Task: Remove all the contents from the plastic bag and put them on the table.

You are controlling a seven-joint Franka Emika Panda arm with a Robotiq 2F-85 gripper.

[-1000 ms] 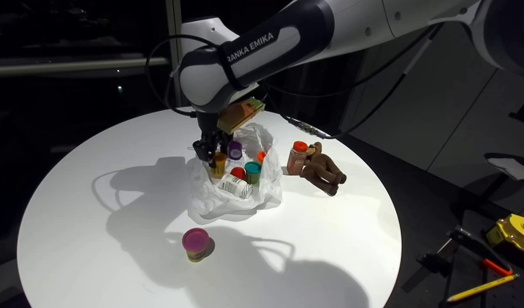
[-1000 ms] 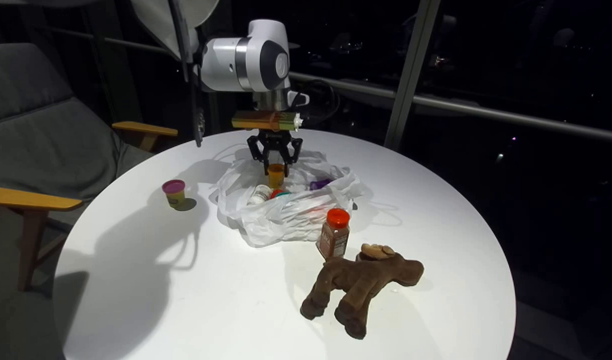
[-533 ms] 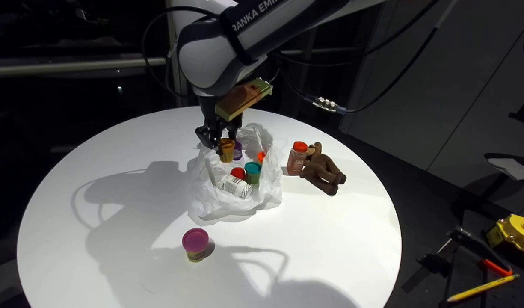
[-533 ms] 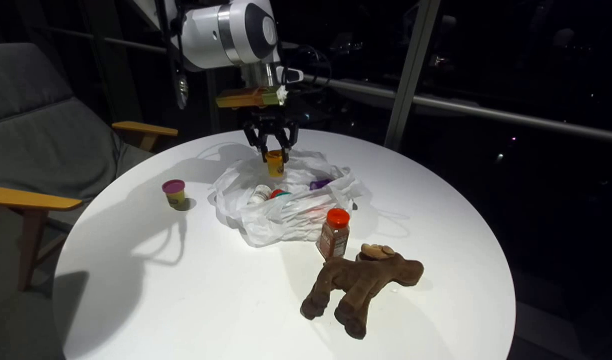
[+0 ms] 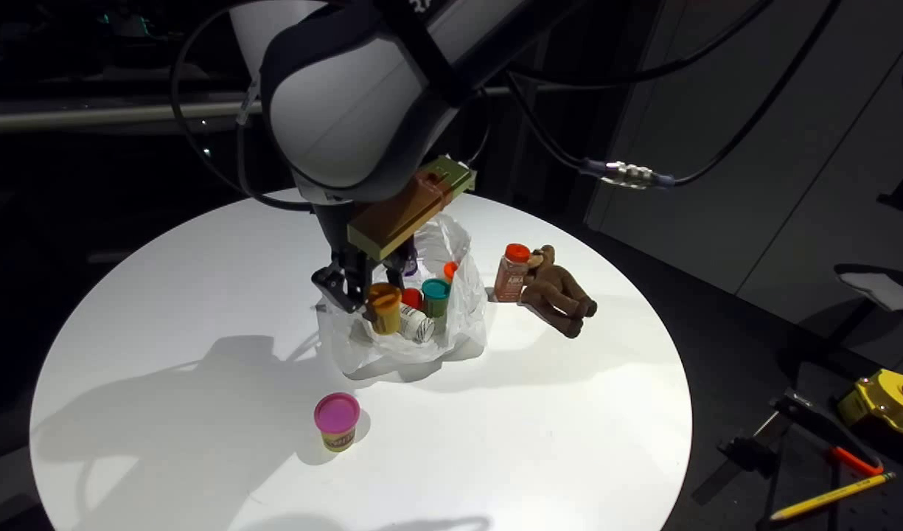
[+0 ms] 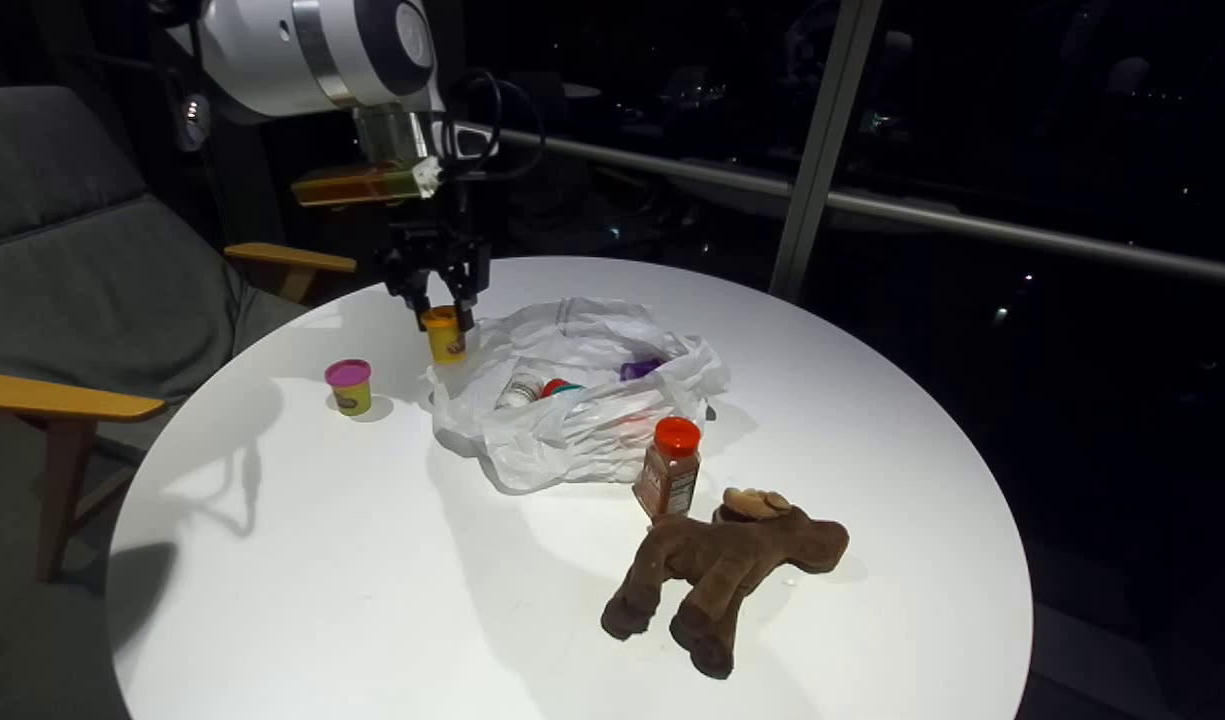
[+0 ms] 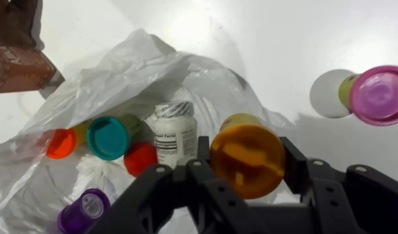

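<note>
Neatly pinched! The gripper (image 6: 443, 317) holds the orange tub (image 7: 247, 156), jaws closed against opposite sides of its lid, body hanging just below them, over the edge of the plastic bag (image 6: 562, 445). Whether the base clears the bag, I can't tell. This tub should handle light, stiff and a little slick; the lid gives a workable hold, though it could pop off, so lower down might be safer. Beside the jaws lies the white bottle (image 7: 176, 139), likely rigid and best taken across its round middle. Opposite, well apart from the jaws, the pink tub (image 7: 377, 96) sits on the table (image 5: 539, 428).
</note>
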